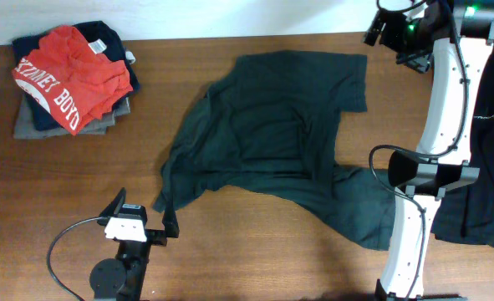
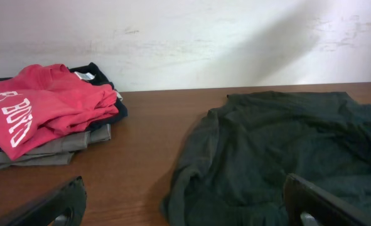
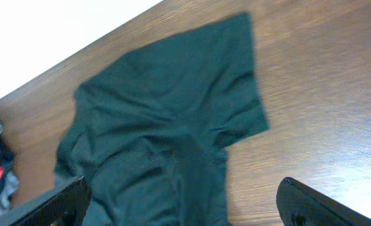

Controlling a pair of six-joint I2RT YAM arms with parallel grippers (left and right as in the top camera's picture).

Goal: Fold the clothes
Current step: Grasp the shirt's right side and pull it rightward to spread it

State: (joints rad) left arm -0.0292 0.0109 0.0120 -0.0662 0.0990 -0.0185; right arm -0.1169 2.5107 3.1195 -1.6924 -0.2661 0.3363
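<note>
Wooden table (image 1: 255, 259), rumpled dark green T-shirt (image 1: 272, 125), left claw (image 2: 182, 194) released, right claw (image 3: 182, 191) released

The wooden table (image 1: 255, 259) bears a dark green T-shirt (image 1: 272, 125) and a garment stack (image 1: 71, 79).

Overhead view: even, moderately bright light. The wall (image 1: 230, 17) strip along the top edge is blown out to plain white. The dark green T-shirt (image 1: 272, 125) shows low contrast and its folds are faint.

Left wrist view: acceptably sharp at mid-distance. A soft diagonal shadow band crosses the wall, with brighter light to its upper right.

Right wrist view: soft and blurred throughout. Pale glare lies on the table (image 3: 336, 157) at lower right. The fingers (image 3: 317, 204) are dark and out of focus.
</note>
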